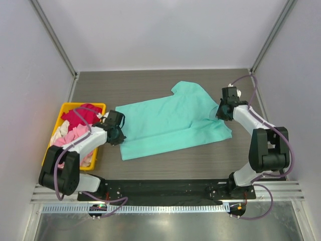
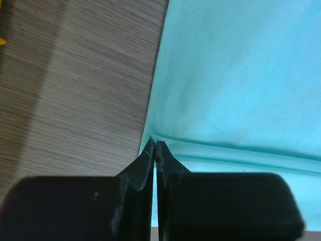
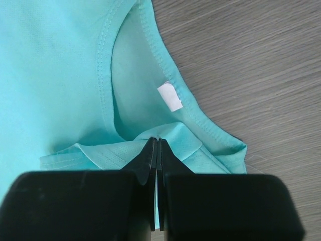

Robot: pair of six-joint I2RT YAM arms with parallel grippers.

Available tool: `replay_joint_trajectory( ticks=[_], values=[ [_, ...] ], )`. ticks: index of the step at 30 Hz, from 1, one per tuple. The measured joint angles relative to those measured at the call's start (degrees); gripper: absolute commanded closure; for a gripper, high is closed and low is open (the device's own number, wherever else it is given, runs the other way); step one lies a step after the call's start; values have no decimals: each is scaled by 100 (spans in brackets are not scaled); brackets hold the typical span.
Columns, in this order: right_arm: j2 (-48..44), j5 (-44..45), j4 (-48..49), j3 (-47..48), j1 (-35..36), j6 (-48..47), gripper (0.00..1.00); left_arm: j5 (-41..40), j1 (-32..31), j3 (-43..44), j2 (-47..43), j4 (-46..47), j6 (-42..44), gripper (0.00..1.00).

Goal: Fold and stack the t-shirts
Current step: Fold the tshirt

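A teal t-shirt [image 1: 168,123] lies spread on the wooden table, hem to the left, collar to the right. My left gripper [image 1: 119,131] is shut on its hem edge [image 2: 165,145] at the shirt's left side. My right gripper [image 1: 221,111] is shut on a pinch of teal cloth just by the collar [image 3: 173,138], near the white label [image 3: 170,96]. The magenta-red t-shirt [image 1: 80,115], the light pink t-shirt [image 1: 71,136] and the whitish t-shirt [image 1: 59,131] lie bunched in the yellow bin.
The yellow bin [image 1: 66,107] stands at the table's left, close to my left arm. Grey walls close in both sides and the back. The black base rail [image 1: 160,188] runs along the near edge.
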Motion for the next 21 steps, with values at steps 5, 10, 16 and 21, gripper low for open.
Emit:
replay_joint_trajectory(
  ticks=[5, 10, 16, 21],
  values=[
    [131, 33, 44, 35, 0, -44, 97, -61, 0, 107, 396, 57, -2, 100],
    [157, 76, 39, 114, 2, -26, 73, -111, -2, 195, 442, -20, 7, 75],
    [186, 236, -544, 697, 0, 358, 69, -426, -278, 719, 229, -455, 35, 71],
    [37, 11, -667, 422, 0, 658, 71, -455, -1067, 1154, -138, -446, 33, 69]
  ],
)
